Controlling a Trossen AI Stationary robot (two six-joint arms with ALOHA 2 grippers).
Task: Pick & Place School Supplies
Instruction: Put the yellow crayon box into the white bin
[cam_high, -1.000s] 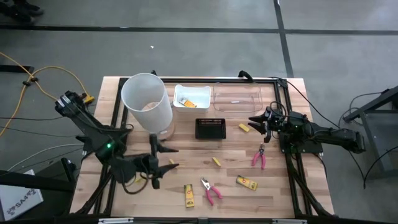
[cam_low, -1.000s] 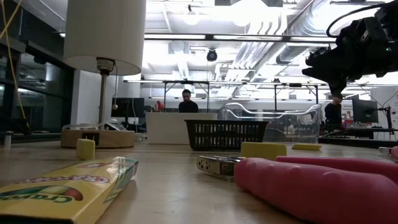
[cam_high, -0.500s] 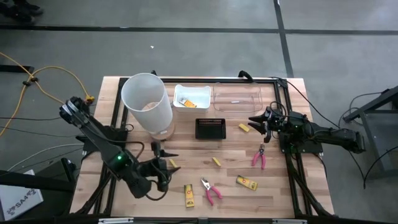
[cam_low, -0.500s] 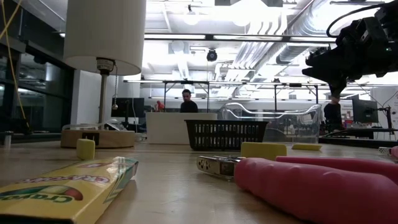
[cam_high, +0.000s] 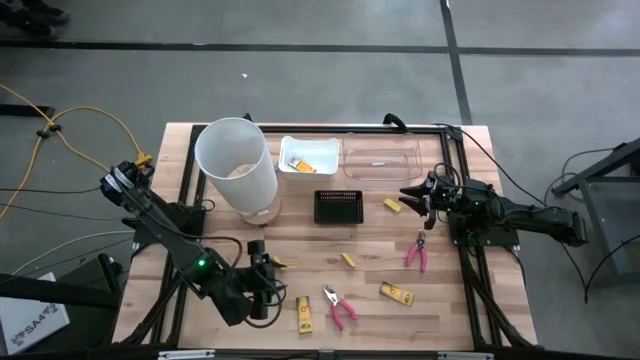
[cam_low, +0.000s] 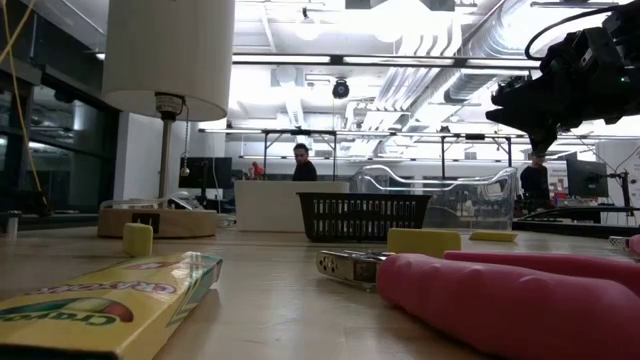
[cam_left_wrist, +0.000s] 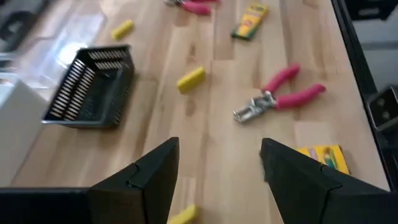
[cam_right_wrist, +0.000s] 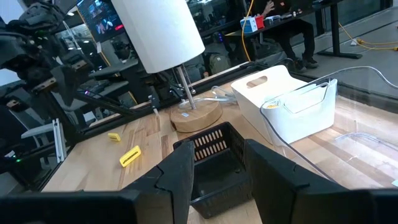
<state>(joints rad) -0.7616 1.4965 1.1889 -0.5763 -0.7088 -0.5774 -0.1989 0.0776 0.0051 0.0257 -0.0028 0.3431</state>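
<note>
Along the far edge of the desk (cam_high: 200, 200) stand a white-shaded table lamp (cam_high: 236, 165) on a round wooden base, a white tub (cam_high: 309, 156) holding a yellow crayon packet (cam_high: 298, 164), and a clear tray (cam_high: 381, 158); just in front of them sits a small black basket (cam_high: 338, 207) with nothing visible inside. The supplies lie loose on the wood: two yellow packets (cam_high: 303, 314) and one pink-handled tool (cam_high: 339, 306) by the near edge, another tool (cam_high: 417, 252) toward the right edge, and small yellow blocks (cam_high: 348, 260) between. The left gripper (cam_high: 262, 283) hovers near the near edge with fingers part open and empty, while the right gripper (cam_high: 412, 198) hangs by the right edge, fingers partly apart, holding nothing.
</note>
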